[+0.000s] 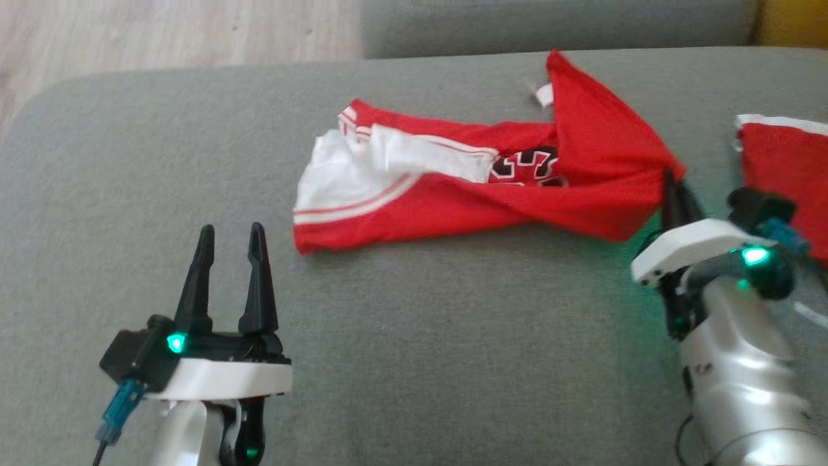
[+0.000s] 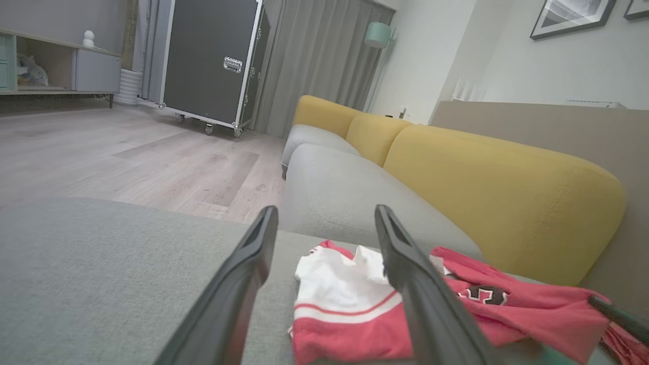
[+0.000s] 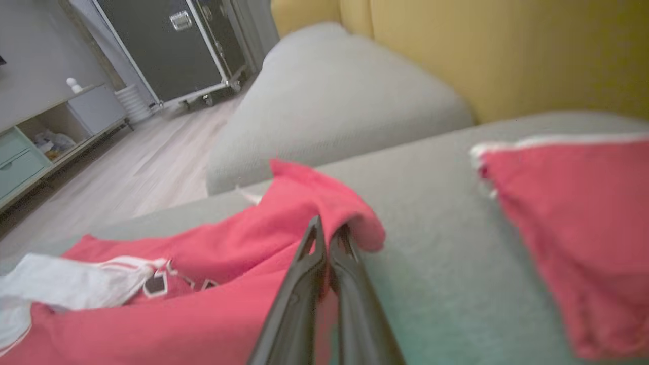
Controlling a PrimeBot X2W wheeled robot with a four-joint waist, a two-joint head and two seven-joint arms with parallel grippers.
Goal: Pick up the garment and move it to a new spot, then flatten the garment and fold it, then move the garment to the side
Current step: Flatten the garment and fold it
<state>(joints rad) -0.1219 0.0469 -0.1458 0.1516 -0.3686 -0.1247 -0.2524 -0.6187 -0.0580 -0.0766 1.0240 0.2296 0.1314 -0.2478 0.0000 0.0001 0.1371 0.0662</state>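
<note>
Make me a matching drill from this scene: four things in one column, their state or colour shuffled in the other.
1. left end effector
2. right end effector
3. red garment
4. sofa backrest

A. yellow
B. shut on the garment
C. open, holding nothing
D. crumpled on the grey seat

Pairs: 1-C, 2-B, 3-D, 4-A

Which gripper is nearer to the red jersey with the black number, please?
Right. The right gripper is shut on a raised edge of the jersey; the left gripper is open, apart from its white end.
</note>
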